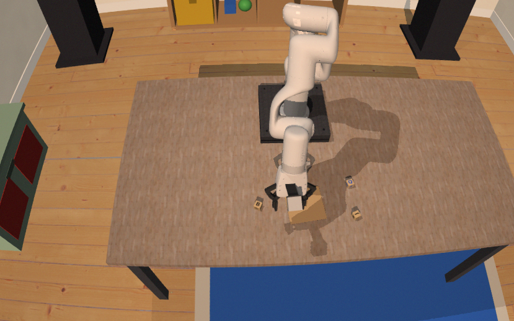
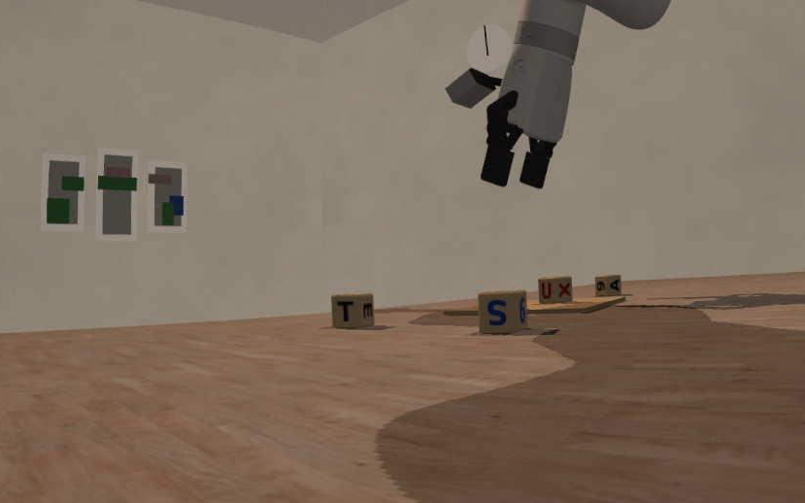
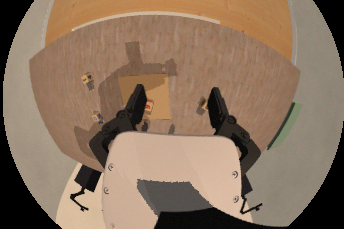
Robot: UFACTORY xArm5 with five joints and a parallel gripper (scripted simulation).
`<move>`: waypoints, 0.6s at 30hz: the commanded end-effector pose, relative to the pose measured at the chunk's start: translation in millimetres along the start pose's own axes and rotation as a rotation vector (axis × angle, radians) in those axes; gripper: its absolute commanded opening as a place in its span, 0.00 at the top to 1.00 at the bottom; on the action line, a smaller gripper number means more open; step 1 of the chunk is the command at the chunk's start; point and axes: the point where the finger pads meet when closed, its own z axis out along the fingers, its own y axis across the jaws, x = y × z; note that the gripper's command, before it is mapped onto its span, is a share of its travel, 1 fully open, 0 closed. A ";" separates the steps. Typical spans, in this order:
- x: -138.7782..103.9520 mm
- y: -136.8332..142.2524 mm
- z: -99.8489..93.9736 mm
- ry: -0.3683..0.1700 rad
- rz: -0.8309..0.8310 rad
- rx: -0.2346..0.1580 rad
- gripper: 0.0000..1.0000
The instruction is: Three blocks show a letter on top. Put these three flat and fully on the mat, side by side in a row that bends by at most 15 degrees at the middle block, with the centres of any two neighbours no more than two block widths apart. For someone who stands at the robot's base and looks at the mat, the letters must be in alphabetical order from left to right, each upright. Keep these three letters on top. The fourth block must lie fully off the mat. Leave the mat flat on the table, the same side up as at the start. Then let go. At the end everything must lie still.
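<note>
Hanging open above the mat, the fingers, seemingly clear of every block.

Your arm is reaching forward from its base, its upper links folding high and its wrist angling down. Your gripper is hanging in the air with its fingers spreading wide, holding nothing. They are pointing downward, one on each side of the palm, and are standing well apart.
</note>
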 end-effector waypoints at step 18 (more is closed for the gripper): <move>9.5 -50.8 -106.0 -0.285 0.039 0.075 0.00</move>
